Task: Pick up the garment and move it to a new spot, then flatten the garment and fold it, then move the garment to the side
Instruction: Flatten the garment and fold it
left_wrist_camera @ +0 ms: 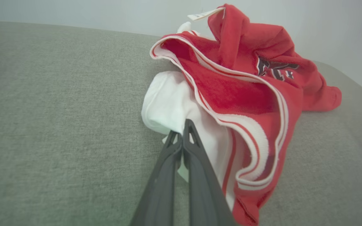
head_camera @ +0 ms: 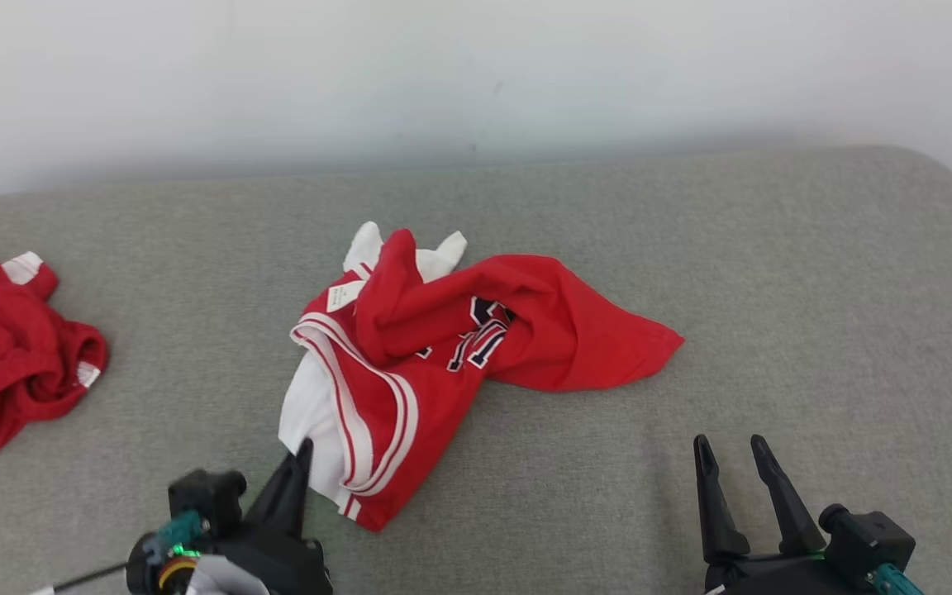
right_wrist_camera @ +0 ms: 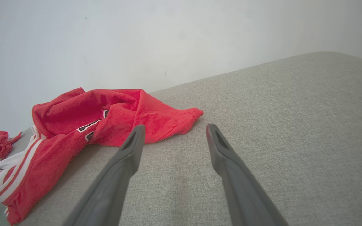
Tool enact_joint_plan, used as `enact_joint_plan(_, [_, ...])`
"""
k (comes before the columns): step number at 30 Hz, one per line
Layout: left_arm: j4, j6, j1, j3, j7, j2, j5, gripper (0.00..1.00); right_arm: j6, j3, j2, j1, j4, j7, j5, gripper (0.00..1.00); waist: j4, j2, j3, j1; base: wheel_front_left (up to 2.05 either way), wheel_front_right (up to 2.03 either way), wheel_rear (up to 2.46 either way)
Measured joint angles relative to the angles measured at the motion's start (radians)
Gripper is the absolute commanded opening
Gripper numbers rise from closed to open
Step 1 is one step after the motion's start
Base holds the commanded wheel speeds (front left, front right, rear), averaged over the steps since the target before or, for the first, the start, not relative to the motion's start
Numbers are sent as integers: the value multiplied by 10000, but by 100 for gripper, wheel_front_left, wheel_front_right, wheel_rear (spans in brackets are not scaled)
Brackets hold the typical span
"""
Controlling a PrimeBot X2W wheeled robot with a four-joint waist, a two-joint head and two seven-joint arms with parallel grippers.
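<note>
While clamped tight at the near left, pinched the near white edge of the shirt (head_camera: 410, 364) with the left gripper (left_wrist_camera: 181, 131). Held the right gripper (head_camera: 730, 446) at the near right, jaws wide with nothing between, well apart from the cloth. Found the red-and-white shirt crumpled at the middle of the grey cushion (head_camera: 773, 273), one red corner pointing right. Saw a second red bundle (head_camera: 21, 364) at the left edge, a pale wall (head_camera: 476, 74) beyond.

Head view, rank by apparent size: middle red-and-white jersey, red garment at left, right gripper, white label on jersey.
1. crumpled red-and-white jersey
2-3. bunched red garment, cropped at left edge, and right gripper: alike, gripper nearer camera, unranked
4. small white label
</note>
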Motion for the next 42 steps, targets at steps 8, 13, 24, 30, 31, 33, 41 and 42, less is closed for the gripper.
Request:
enact_joint_plan(8, [-2303,387,1892,-337,451,23,-73,0,0,-173,2,215,-71,-2,173,100,584,0,-369,0,0,0,0])
enact_joint_plan(13, [-4163,972,3226,-366,1331,104,-405,0,0,-295,2,276,-132,-2,217,100,951,0,-414,-1,0,0,0])
enact_joint_plan(24, [-4836,1593,3630,-405,1035,240,-48,100,0,-280,0,221,-63,0,205,100,1095,0,-334,0,0,0,0])
enact_joint_plan(30, [-5317,1655,3462,-514,894,297,119,100,0,-290,-2,205,-79,-2,186,100,1027,0,-270,1,0,0,0])
enact_joint_plan(31, [-5306,1641,3465,-594,1014,257,102,100,0,-280,-2,204,-75,-2,188,100,1010,0,-259,1,0,0,0])
enact_joint_plan(33, [-5204,1565,3505,-821,1193,194,90,100,0,-228,2,193,-54,-2,201,100,961,0,-233,1,0,0,0])
enact_joint_plan(41, [-4240,1392,3609,-1450,1616,-182,48,100,0,-234,0,144,-59,0,242,100,740,0,-76,1,0,0,0])
enact_joint_plan(42, [-4149,1384,3607,-1490,1618,-224,48,100,0,-242,0,135,-59,-2,242,100,723,0,-57,1,0,0,0])
